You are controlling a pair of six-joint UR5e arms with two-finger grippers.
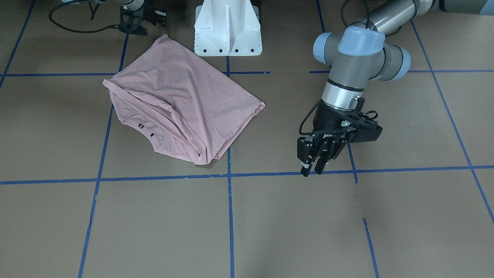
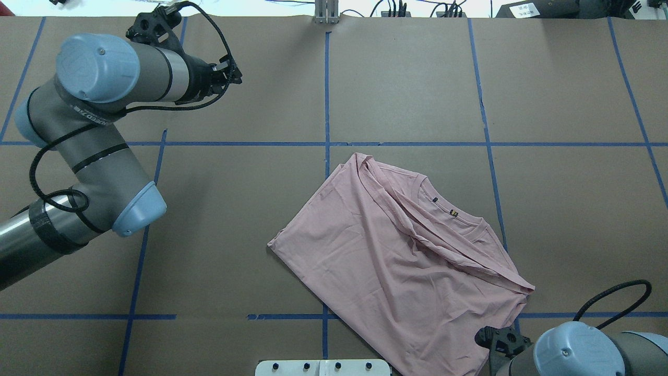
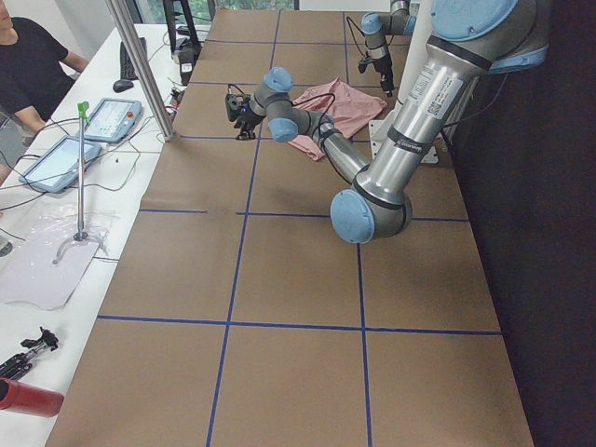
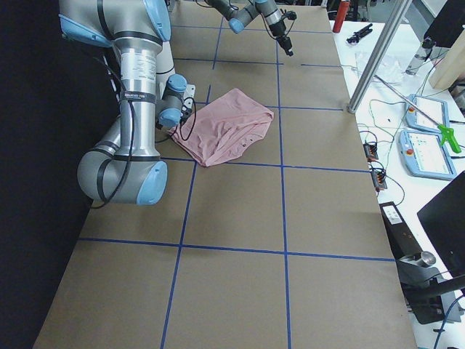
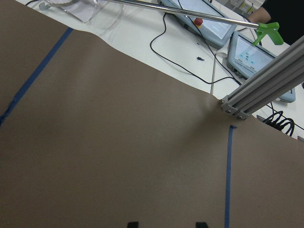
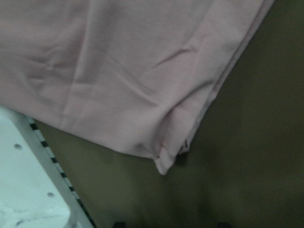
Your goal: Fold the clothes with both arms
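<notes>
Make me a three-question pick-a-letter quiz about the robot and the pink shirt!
1. Where is the shirt?
A) lying on the table, near the white base
B) hanging from a hand
C) in a basket
2. What colour are the lines on the table?
A) red
B) green
C) blue
3. What is the left hand holding?
A) the shirt
B) nothing
C) a cup
Answers: 1 A, it lies on the table. 2 C, they look blue. 3 B, it hangs open over bare table.

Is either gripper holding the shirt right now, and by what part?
Nothing is held. The left gripper hangs open over the table, away from the T-shirt. The right gripper is open at a shirt corner, no cloth between its jaws.
</notes>
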